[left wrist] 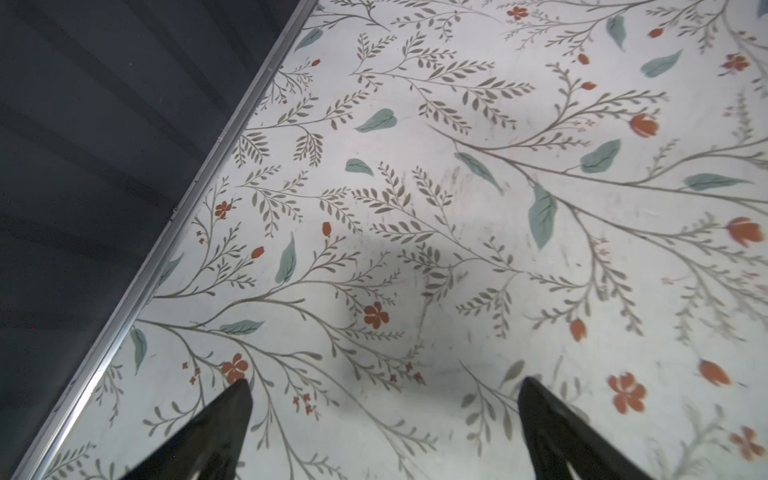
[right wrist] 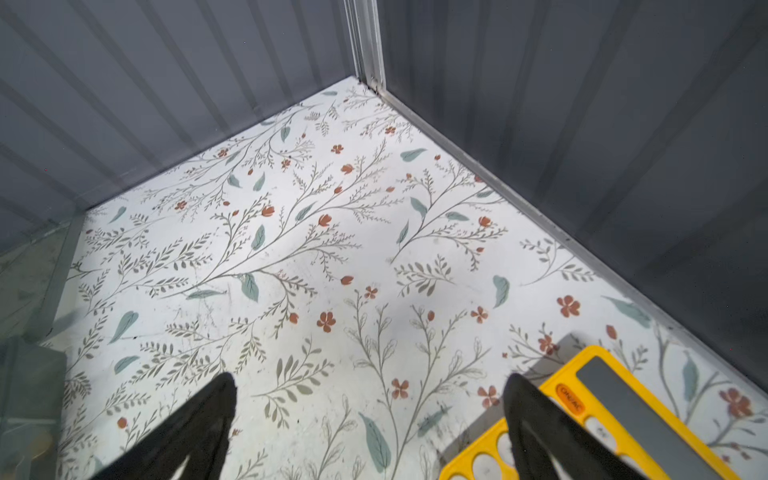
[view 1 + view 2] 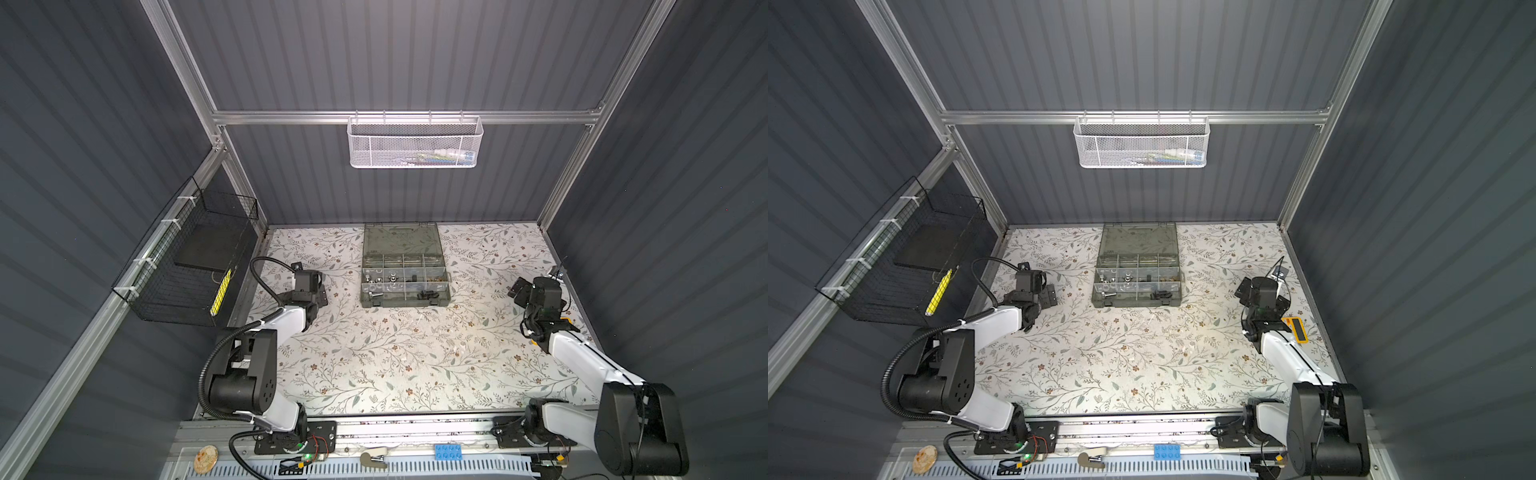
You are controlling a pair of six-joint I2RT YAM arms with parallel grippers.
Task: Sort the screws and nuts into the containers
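The left pincer and right pincer gape wide, empty, over the surface. Screws and nuts lie in the organiser case.

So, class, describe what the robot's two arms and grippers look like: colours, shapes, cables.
Both the left arm and right arm have white shells between black joint housings. A ribbed black hose runs along the left one. The left gripper and right gripper each have two black fingers with broad, blunt tips.
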